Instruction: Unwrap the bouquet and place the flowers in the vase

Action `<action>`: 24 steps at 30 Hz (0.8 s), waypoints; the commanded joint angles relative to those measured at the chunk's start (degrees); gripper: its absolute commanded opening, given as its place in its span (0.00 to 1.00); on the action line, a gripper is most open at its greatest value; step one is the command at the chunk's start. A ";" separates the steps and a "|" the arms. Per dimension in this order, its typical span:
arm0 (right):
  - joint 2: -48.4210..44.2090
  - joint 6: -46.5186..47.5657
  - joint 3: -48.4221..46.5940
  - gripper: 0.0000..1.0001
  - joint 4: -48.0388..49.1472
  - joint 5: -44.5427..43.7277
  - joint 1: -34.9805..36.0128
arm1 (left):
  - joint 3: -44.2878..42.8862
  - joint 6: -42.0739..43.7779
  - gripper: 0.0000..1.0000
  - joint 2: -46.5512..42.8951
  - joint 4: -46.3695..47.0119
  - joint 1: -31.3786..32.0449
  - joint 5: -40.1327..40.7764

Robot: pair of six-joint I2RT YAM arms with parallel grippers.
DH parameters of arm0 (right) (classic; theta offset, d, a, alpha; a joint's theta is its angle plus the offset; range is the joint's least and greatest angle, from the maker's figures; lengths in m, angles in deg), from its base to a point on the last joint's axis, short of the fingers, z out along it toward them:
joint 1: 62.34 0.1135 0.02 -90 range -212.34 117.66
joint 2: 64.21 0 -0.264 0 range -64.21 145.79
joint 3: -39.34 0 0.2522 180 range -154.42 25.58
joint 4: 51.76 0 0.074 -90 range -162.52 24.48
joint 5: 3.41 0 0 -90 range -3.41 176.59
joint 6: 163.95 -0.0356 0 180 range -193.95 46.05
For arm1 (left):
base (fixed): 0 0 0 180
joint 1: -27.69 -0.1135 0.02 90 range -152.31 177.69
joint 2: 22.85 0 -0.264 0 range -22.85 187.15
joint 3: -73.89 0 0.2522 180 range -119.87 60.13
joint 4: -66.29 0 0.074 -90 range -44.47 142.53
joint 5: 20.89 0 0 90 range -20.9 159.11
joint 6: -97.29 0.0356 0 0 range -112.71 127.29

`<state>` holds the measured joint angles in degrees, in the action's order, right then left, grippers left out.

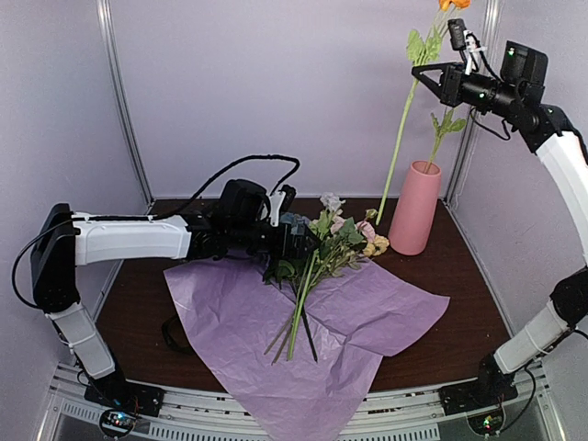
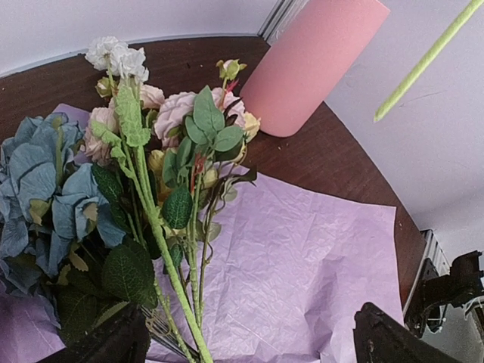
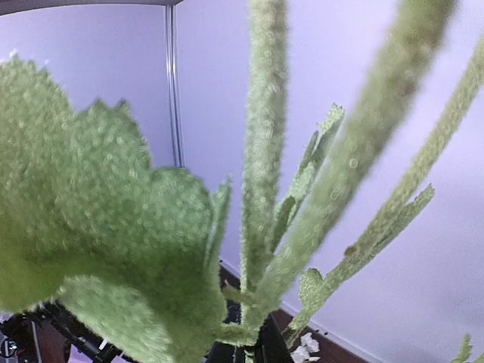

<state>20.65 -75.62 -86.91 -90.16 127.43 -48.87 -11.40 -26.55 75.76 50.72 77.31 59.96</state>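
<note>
The bouquet lies unwrapped. Its flowers [image 1: 333, 241] [image 2: 174, 151], pink, cream and dusty blue, rest on the flattened lilac tissue paper [image 1: 367, 312] [image 2: 302, 249]. My left gripper [image 1: 296, 241] [image 2: 246, 344] hovers over their stems, open and holding nothing. The pink vase [image 1: 415, 209] [image 2: 310, 68] stands upright at the back right. High above it my right gripper [image 1: 425, 72] [image 3: 257, 349] is shut on an orange flower's green stem [image 1: 402, 124] [image 2: 427, 57] [image 3: 261, 151]. The long stem hangs down outside the vase, on its left. Another leafy stem stands in the vase.
The tissue paper overhangs the table's near edge [image 1: 276, 404]. A dark ribbon loop [image 1: 173, 333] lies by the paper's left side. White walls close in the table [image 1: 459, 303] at the back and on both sides.
</note>
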 commanded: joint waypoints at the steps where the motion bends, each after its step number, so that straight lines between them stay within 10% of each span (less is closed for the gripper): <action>1: -1.41 5.29 -6.27 0.00 -1.17 -8.09 -1.26 | -2.03 -0.71 0.98 1.59 1.19 0.68 -1.73; 24: 6.74 3.74 -11.82 0.00 3.57 -17.76 -14.55 | -7.25 -1.47 0.98 3.96 -1.18 2.96 -3.10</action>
<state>25.61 -69.94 -100.59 -88.61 109.63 -62.42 -16.60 -27.78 79.35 49.30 79.67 57.31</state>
